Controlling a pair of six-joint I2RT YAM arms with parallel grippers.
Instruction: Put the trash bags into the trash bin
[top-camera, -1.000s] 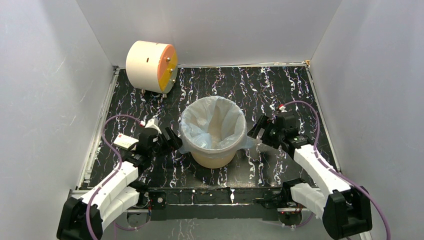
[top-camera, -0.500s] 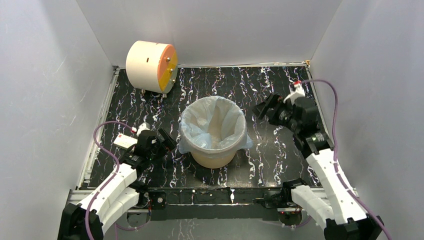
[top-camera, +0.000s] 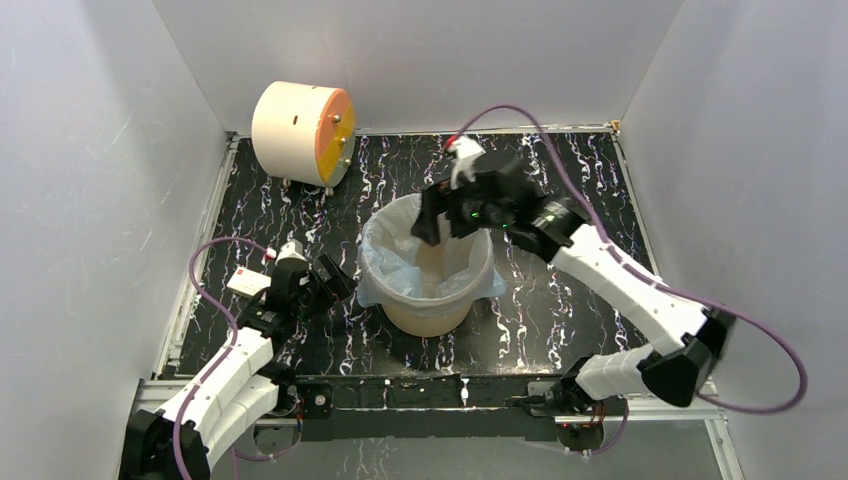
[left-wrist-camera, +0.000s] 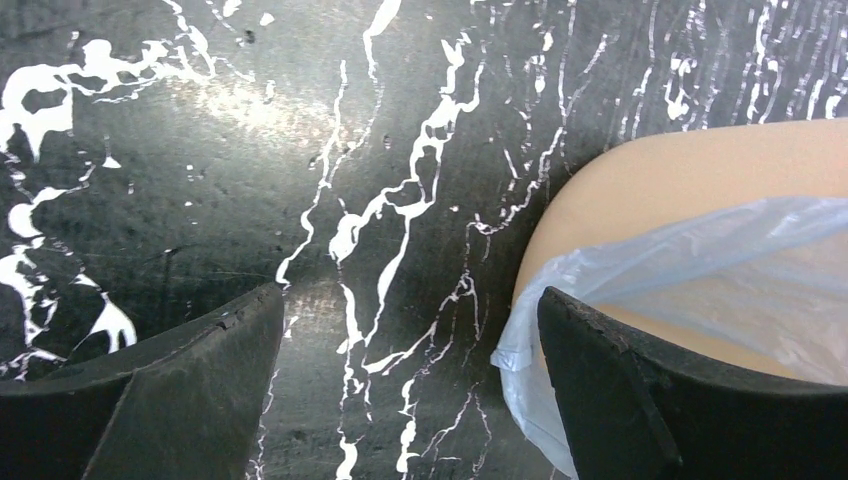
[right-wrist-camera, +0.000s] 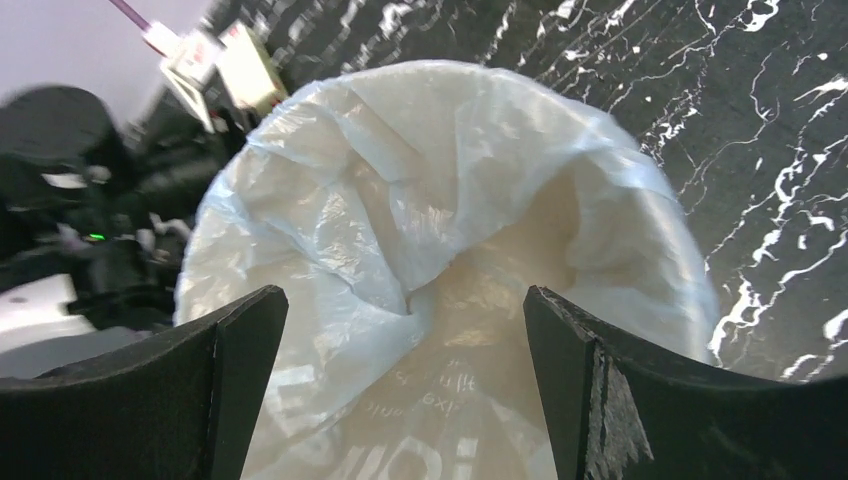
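The left pincer (top-camera: 338, 276) was wide open and empty just beside the round tan bin (top-camera: 430, 318), the thin pale blue plastic bag (top-camera: 405, 262) lay inside it, folded over its rim, and the right pincer (top-camera: 443, 220) hung open above it.

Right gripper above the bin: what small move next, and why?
Probably lower the open right gripper straight into the trash bin to press the trash bag down; its edge already drapes over the rim, but its middle looks bunched up.
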